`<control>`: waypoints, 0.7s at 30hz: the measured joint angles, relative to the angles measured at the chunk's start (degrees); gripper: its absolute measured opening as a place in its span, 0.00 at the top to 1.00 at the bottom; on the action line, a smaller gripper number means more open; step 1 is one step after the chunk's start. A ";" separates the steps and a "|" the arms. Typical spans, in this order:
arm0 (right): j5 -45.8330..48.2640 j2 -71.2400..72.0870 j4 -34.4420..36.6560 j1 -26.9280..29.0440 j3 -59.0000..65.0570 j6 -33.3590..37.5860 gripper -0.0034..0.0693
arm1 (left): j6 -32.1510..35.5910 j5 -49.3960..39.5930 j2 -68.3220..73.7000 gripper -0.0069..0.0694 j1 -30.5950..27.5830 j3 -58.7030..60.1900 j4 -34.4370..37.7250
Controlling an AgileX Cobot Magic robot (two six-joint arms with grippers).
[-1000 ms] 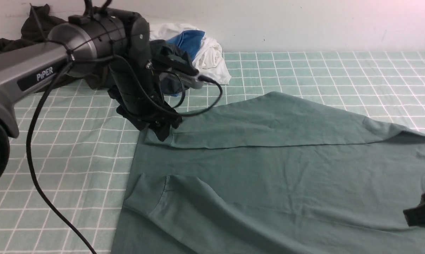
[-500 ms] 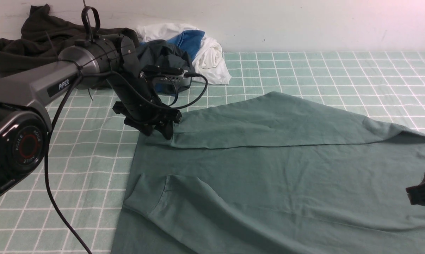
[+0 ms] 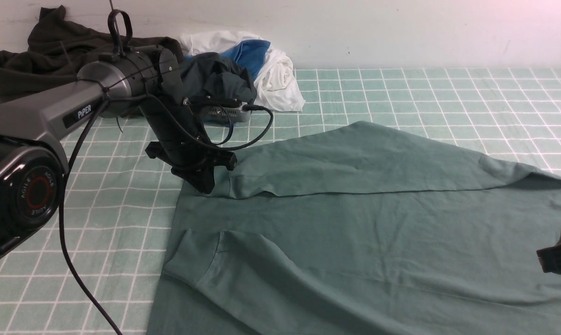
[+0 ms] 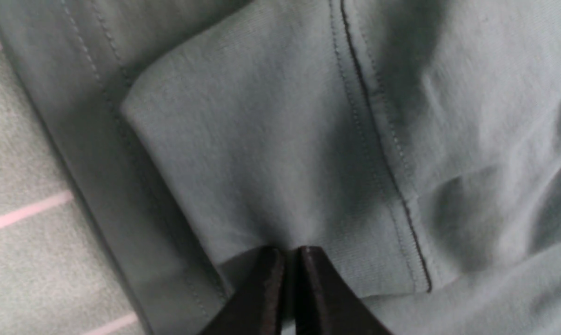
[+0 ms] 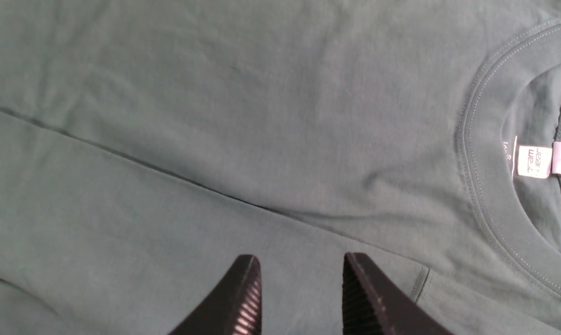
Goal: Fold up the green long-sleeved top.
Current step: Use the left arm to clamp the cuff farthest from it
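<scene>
The green long-sleeved top [image 3: 355, 223] lies spread flat over the middle and right of the table, both sleeves folded across its body. My left gripper [image 3: 205, 186] points down at the far sleeve's cuff near the top's left edge. In the left wrist view it [image 4: 287, 253] is shut, pinching the edge of that cuff [image 4: 262, 139]. My right gripper [image 3: 559, 258] shows only partly at the right edge. In the right wrist view it [image 5: 301, 260] hangs open over the top [image 5: 215, 116], near the collar and its white label [image 5: 534, 161], with nothing between its fingers.
A green checked cloth [image 3: 448, 93] covers the table. A very dark olive garment [image 3: 38, 60], a dark teal-grey garment [image 3: 215, 74] and white and blue cloth [image 3: 271, 65] are heaped at the back left against the wall.
My left gripper has come down a little to the left and shut on the sleeve cuff, which now puckers at its tip. The right gripper has barely moved.
</scene>
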State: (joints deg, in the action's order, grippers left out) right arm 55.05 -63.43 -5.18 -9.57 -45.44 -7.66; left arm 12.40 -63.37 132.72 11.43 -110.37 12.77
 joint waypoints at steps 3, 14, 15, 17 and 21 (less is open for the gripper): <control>0.00 0.00 0.00 0.00 0.00 0.11 0.62 | 0.20 -0.05 -0.33 0.90 0.59 0.00 -0.46; -0.01 0.00 0.17 0.00 0.00 0.13 0.62 | -0.48 -0.45 -4.94 0.90 1.74 0.05 -3.17; -0.01 0.00 0.19 0.00 0.00 0.13 0.62 | -0.62 -0.67 -4.94 0.89 1.74 0.05 -3.71; -0.07 0.00 0.19 0.00 0.00 0.13 0.62 | -1.08 -0.69 -4.94 0.84 1.68 0.05 -4.21; -0.25 0.00 0.19 0.00 0.00 0.13 0.62 | -2.53 -0.42 -4.65 0.67 1.68 0.05 -4.37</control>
State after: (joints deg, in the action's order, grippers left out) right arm 54.81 -63.43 -5.00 -9.57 -45.44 -7.53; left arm 9.88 -63.79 128.06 13.11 -110.32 8.40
